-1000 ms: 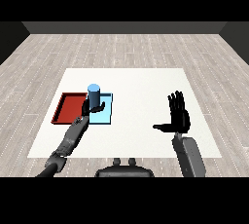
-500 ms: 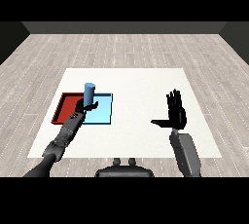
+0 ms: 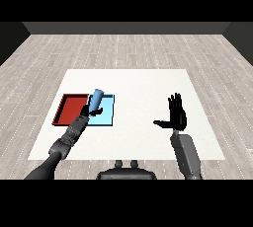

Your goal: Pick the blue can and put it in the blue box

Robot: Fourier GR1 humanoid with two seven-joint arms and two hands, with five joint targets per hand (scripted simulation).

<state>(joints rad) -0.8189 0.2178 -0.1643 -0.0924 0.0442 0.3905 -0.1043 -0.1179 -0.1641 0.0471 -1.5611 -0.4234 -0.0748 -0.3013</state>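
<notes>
Tilting to the right, the blue can (image 3: pixel 96 98) is being held by the left hand (image 3: pixel 92 112), whose fingers are curled around its lower part, above the left edge of the blue tray (image 3: pixel 106 117), close to the red tray (image 3: pixel 70 109). By judgement, the placing step is being carried out. It would be done well if the can were shifted slightly right, clear of the shared tray border, brought upright, and lowered onto the blue floor before release. The right hand (image 3: pixel 176 116) is being held over the counter (image 3: pixel 143 83), fingers straight and apart, well away from the trays.
</notes>
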